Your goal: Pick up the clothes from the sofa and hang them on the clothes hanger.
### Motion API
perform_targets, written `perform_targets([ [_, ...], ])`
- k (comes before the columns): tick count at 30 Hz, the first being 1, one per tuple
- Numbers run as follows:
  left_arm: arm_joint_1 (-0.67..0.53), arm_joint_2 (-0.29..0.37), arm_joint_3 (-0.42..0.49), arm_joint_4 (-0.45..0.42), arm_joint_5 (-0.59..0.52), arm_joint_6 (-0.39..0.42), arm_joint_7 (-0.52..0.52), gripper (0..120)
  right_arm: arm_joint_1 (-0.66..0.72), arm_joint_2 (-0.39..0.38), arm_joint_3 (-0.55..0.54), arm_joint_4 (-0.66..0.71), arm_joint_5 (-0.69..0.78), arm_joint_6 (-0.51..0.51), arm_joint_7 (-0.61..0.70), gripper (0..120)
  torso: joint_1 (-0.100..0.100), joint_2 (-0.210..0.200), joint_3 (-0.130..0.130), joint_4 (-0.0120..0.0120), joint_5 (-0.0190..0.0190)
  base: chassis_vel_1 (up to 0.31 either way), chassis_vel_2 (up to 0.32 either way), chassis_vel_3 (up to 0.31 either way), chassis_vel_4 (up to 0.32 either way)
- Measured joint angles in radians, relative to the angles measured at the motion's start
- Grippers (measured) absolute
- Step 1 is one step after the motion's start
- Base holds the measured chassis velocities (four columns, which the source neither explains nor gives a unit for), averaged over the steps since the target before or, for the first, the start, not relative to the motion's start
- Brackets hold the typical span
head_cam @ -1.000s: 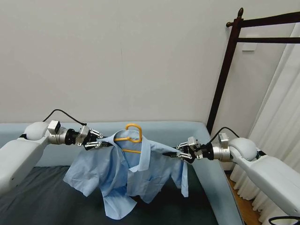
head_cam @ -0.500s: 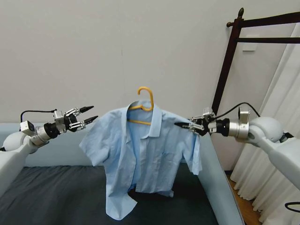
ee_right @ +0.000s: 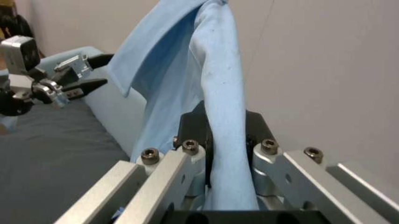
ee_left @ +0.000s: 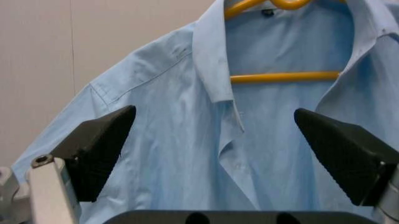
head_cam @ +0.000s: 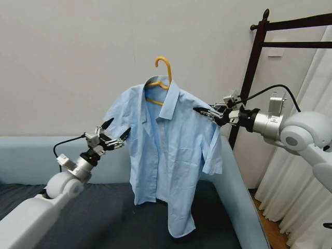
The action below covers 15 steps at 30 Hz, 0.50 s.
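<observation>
the shirt (head_cam: 166, 150) on its hanger (head_cam: 162, 78) now hangs higher, mid-frame above the sofa (head_cam: 31, 150); the left gripper (head_cam: 115, 134) sits lower, at left of the shirt, jaws spread. the right gripper (head_cam: 204, 110) pinches a shoulder. carrying step, i judge: next the hanger must reach the rack (head_cam: 251, 72) at upper right.

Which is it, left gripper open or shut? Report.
Open: the left gripper has fingers spread wide, gripping nothing, beside the shirt.

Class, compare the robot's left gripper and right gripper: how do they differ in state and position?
The left gripper is open, empty; the right gripper is shut on the shirt at its shoulder. The left gripper sits lower, beside the shirt; the right gripper is higher. Both point toward the shirt.
</observation>
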Motion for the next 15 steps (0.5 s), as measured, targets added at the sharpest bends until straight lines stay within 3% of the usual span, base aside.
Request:
perform_targets([
  [2, -0.053, -0.038, 0.062, -0.002, 0.055, 0.06, -0.131, 100, -0.002, -0.005, 0.002, 0.005, 0.007, -0.005, 0.017, 7, 0.0, 0.0, 0.0, 0.0002, -0.0003, 0.0, 0.0, 0.0, 0.0],
  [6, -0.107, -0.07, 0.131, 0.005, 0.066, 0.104, -0.218, 100, 0.008, -0.006, 0.002, 0.007, 0.007, -0.01, 0.017, 7, 0.0, 0.0, 0.0, 0.0, -0.0002, 0.0, 0.0, 0.0, 0.0],
  [8, -0.116, -0.076, 0.143, 0.008, 0.067, 0.108, -0.226, 100, 0.011, -0.005, 0.002, 0.008, 0.007, -0.011, 0.018, 7, 0.0, 0.0, 0.0, 0.0001, -0.0002, 0.0, 0.0, 0.0, 0.0],
  [15, -0.199, -0.128, 0.233, 0.057, 0.076, 0.098, -0.253, 78, 0.025, 0.004, 0.001, 0.011, 0.005, -0.014, 0.019, 7, 0.0, 0.0, 0.0, 0.0002, -0.0003, 0.0, 0.0, 0.0, 0.0],
])
